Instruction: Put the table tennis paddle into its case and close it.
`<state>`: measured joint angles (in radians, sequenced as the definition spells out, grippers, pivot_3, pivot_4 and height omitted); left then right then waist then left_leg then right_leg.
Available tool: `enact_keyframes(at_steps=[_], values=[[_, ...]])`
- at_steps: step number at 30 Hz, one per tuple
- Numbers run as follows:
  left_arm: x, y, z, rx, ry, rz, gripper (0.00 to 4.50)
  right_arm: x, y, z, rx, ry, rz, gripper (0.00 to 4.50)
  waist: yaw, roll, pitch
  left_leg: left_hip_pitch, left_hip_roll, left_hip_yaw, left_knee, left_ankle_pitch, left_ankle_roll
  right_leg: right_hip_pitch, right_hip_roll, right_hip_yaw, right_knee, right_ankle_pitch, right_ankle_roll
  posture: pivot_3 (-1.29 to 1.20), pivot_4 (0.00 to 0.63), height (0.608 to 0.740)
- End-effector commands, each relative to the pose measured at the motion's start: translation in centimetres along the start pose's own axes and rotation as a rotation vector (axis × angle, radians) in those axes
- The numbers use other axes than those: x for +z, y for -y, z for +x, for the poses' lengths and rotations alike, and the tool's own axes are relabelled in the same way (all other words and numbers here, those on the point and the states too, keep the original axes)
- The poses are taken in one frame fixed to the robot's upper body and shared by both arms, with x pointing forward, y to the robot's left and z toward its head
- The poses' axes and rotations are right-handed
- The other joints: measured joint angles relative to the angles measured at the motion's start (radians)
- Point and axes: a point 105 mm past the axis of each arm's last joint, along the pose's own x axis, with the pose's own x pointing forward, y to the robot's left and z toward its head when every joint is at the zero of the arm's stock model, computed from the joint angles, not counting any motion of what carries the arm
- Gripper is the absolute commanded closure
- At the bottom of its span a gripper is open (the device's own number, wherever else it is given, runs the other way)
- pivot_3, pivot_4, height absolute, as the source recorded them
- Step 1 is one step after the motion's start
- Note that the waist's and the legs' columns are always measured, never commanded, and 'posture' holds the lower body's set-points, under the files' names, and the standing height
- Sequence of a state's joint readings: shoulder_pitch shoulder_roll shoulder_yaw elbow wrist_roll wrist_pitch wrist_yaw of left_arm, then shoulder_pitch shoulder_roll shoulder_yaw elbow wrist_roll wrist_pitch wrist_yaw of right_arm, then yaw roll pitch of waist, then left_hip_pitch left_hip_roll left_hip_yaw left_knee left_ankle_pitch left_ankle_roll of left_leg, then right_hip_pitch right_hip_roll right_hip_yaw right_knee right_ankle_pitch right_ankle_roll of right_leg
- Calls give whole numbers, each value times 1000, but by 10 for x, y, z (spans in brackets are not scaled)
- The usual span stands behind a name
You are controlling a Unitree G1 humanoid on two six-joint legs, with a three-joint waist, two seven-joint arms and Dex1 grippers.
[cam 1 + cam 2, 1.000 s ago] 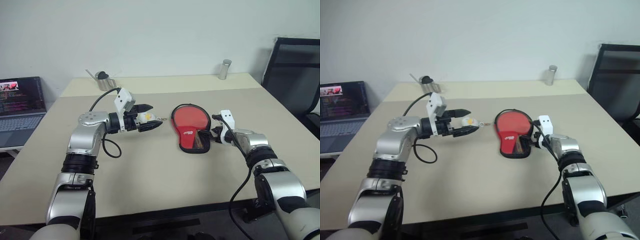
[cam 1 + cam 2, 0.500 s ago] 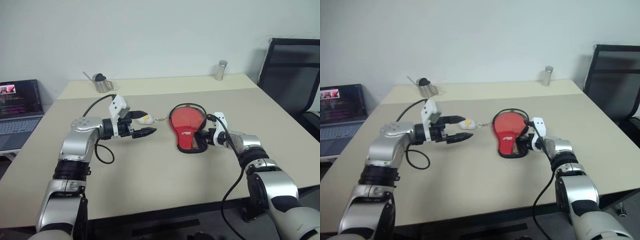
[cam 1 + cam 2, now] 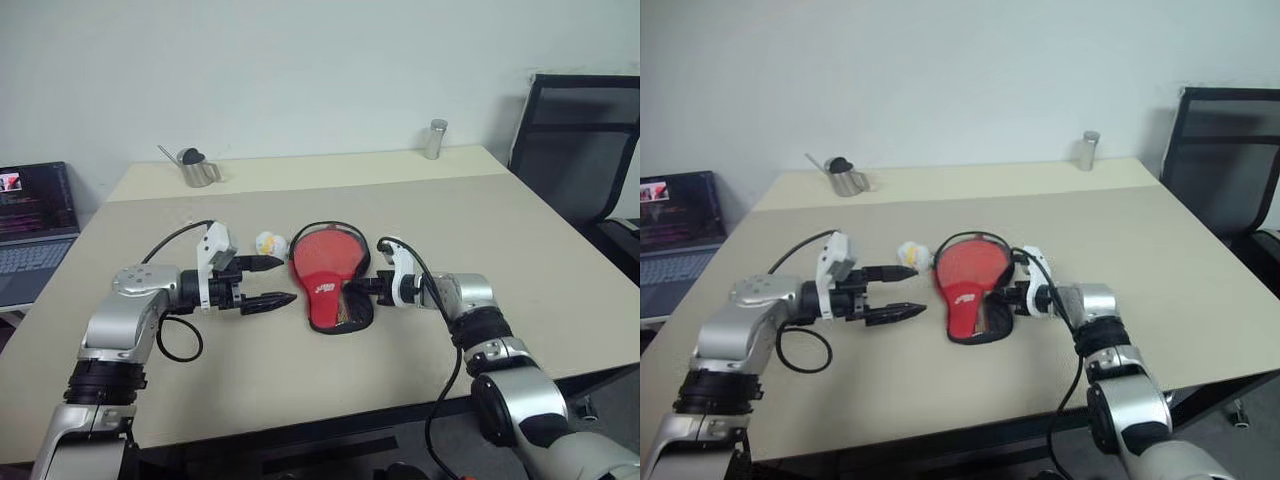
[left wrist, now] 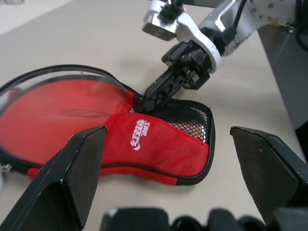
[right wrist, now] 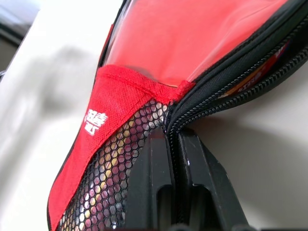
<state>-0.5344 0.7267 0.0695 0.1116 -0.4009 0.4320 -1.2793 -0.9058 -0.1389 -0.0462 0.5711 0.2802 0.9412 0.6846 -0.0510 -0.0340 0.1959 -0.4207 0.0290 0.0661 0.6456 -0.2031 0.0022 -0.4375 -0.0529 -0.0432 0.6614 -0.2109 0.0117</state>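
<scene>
The case [image 3: 325, 285] lies flat mid-table, red side up, with a white logo and a black mesh pocket [image 4: 195, 120]. Through its clear window I see the round red face of the table tennis paddle [image 4: 62, 108] inside. The black zipper edging [image 5: 226, 91] gapes along the side facing the right arm. My right gripper [image 3: 368, 284] is shut on that edging where window and pocket meet, as the right wrist view shows [image 5: 174, 139]. Left of the case, my left gripper [image 3: 288, 280] hovers open and holds nothing. A small yellow-white charm [image 3: 268, 242] lies by the case's round end.
At the table's far edge stand a small metal watering can [image 3: 200, 168] on the left and a metal cylinder [image 3: 433, 139] on the right. An open laptop [image 3: 30, 230] sits off the left side. A black chair [image 3: 580, 150] stands to the right.
My right gripper has shut on the case's zipper edging and dragged the case and charm leftward over the table. The open left gripper drew back, lower and further left.
</scene>
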Motion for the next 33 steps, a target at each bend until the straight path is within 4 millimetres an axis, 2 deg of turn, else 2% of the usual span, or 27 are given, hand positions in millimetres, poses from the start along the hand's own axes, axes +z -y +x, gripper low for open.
enact_keyframes(at_steps=[1,5,11,18,33], values=[[7,11,-8,-26,-5,36,0,-2,-22,-13,37,9,-13,4478,1,0,0,0,0,0,0,0,0,0,0,0,0,0,0,0,150,740],[-2,21,-10,-51,-33,15,0,-21,-23,-37,-35,3,22,4478,8,0,0,-1,0,-1,0,0,0,-1,0,-1,0,-1,1,0,150,740],[-5,32,-8,-97,-41,4,0,-46,-36,-64,-104,-19,69,4478,22,0,0,-1,0,-1,0,0,0,-1,0,-1,-2,-2,2,0,150,740],[-5,39,2,-148,-37,6,0,-64,-51,-66,-128,4,139,4478,21,-1,0,-1,0,-2,0,0,0,0,0,-2,-3,-3,2,0,150,740],[-9,40,1,-159,-49,8,0,-77,-40,-85,-178,-1,145,4478,22,-1,0,-4,0,-5,-1,0,0,0,0,-5,-6,-3,2,0,150,740]])
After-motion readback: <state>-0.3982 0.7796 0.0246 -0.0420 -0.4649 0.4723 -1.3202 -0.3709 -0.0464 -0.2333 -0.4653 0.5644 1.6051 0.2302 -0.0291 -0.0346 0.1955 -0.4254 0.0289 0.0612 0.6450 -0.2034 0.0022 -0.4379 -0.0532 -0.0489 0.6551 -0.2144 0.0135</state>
